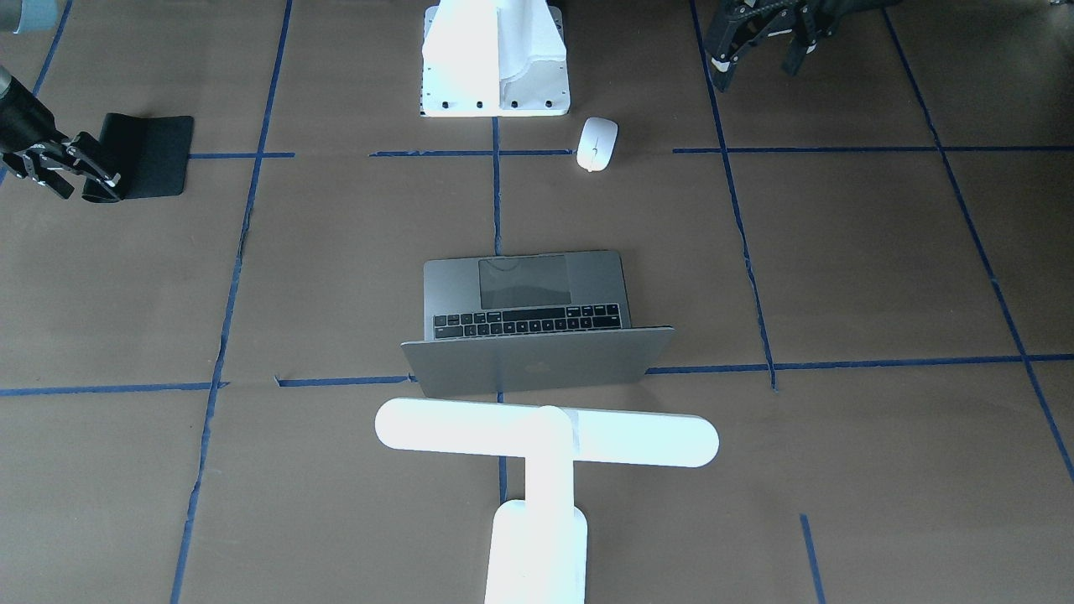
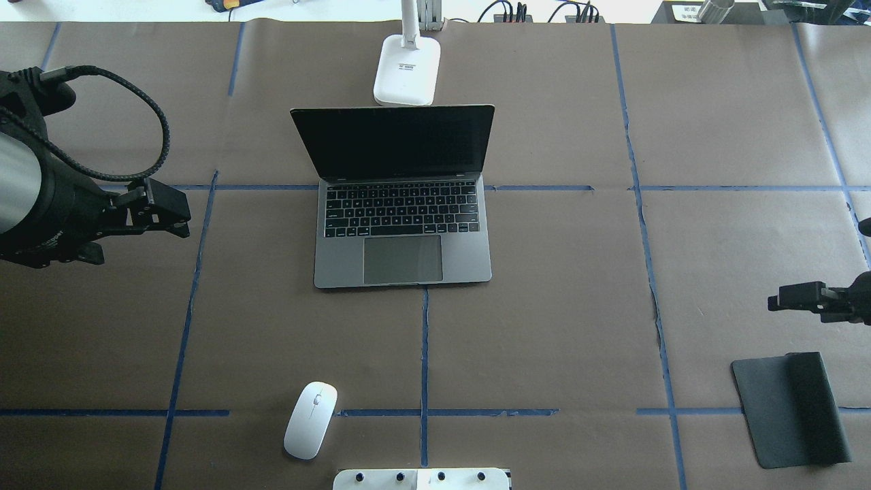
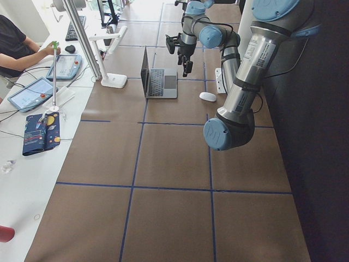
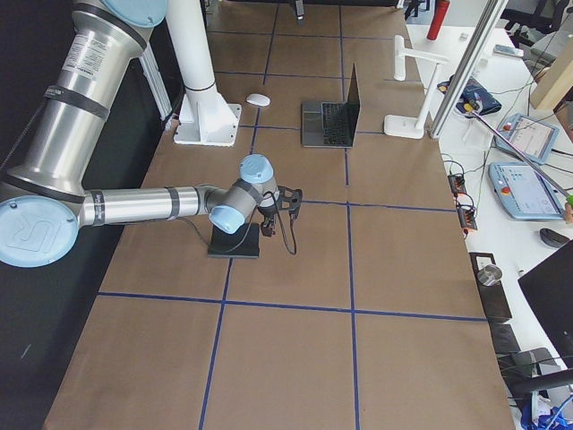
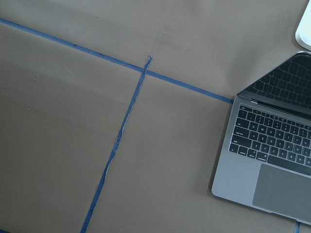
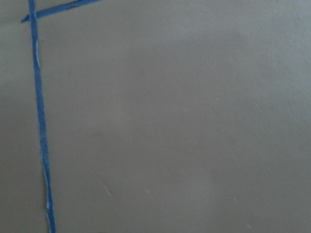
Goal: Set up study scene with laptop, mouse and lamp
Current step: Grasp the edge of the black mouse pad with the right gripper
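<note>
Brown paper-covered table (image 2: 544, 306) gridded with blue tape (image 2: 424, 354), white bench (image 3: 32, 180) alongside.

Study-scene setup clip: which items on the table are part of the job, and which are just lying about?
Part of the job:
- slim grey metal laptop, lid open
- small glossy white oval mouse
- white T-shaped lamp
- flat black rectangular mat

Just lying about:
- blocky white pedestal with bolt holes

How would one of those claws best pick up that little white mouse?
Come straight down from above and pinch the mouse across its two long sides at mid-length. It lies flat and low, a narrow oval, with nothing close on either side.
</note>
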